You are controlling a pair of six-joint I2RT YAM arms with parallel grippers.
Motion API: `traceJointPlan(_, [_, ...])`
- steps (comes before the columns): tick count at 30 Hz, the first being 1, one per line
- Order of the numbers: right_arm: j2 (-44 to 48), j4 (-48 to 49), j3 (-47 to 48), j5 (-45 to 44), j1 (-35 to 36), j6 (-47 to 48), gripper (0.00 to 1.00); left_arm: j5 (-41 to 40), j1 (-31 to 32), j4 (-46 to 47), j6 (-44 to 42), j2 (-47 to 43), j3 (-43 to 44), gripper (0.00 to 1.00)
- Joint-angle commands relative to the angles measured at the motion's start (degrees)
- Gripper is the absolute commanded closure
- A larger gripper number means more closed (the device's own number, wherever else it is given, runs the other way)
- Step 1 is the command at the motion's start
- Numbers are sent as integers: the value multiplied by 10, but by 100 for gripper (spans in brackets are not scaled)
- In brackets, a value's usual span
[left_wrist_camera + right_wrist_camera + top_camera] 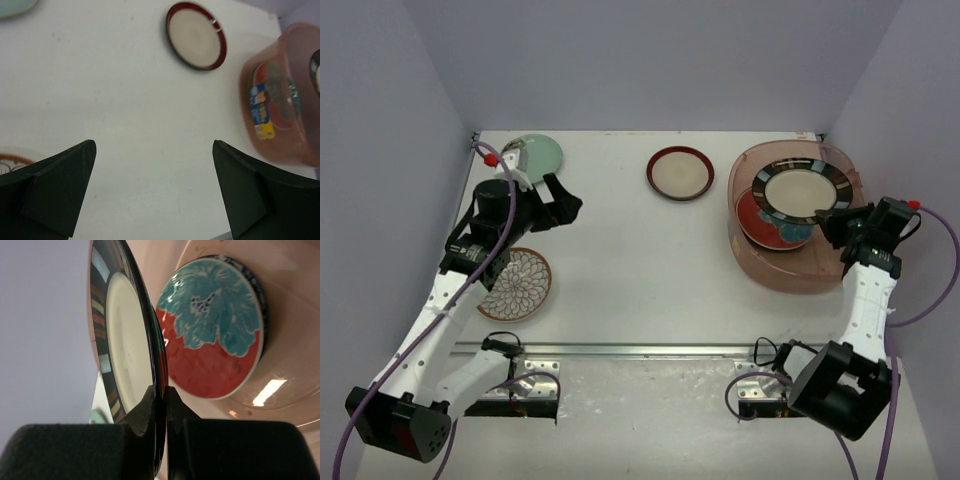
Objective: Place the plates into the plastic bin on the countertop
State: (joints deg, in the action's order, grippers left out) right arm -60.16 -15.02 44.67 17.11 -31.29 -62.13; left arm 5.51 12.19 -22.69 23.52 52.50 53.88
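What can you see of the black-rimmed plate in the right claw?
The black-rimmed plate is round and glossy, ceramic by its look, with a plain cream centre and a wide black rim set with teal, orange and cream blocks. The right claw is shut on its edge, one finger on each face. It hangs over the plastic bin, above the red-teal floral plate; whether they touch cannot be told.

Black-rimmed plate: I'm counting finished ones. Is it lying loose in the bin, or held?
Held. The right pincer is shut on the edge of the black-rimmed plate, over the bin and the red-teal plate inside it.
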Motion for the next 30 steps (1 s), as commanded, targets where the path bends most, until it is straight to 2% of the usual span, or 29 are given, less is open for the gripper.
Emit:
traceJointPlan(1, [-24, 87, 12, -75, 12, -27, 100, 27, -1, 2, -33, -20, -40, 0])
traceJointPlan(13, [-135, 147, 5, -139, 89, 28, 100, 36, -1, 10, -39, -23, -58, 0])
traceJointPlan(17, [-165, 167, -2, -144, 108, 25, 95, 37, -1, 8, -41, -17, -56, 0])
traceJointPlan(19, [-179, 164, 0, -151, 113, 30, 84, 31, -1, 3, -43, -13, -56, 0])
traceJointPlan(21, [-194, 138, 17, -153, 115, 37, 59, 26, -1, 2, -43, -9, -56, 0])
traceJointPlan(22, [-203, 118, 20, -151, 115, 38, 48, 26, -1, 2, -42, -8, -55, 0])
traceJointPlan(23, [-213, 104, 34, -148, 115, 43, 42, 27, -1, 2, -42, -6, -54, 0])
traceJointPlan(26, [-258, 57, 60, -135, 117, 63, 33, 30, -1, 1, -41, 1, -49, 0])
traceJointPlan(30, [-281, 39, 62, -133, 120, 72, 24, 30, -1, -2, -39, 9, -48, 0])
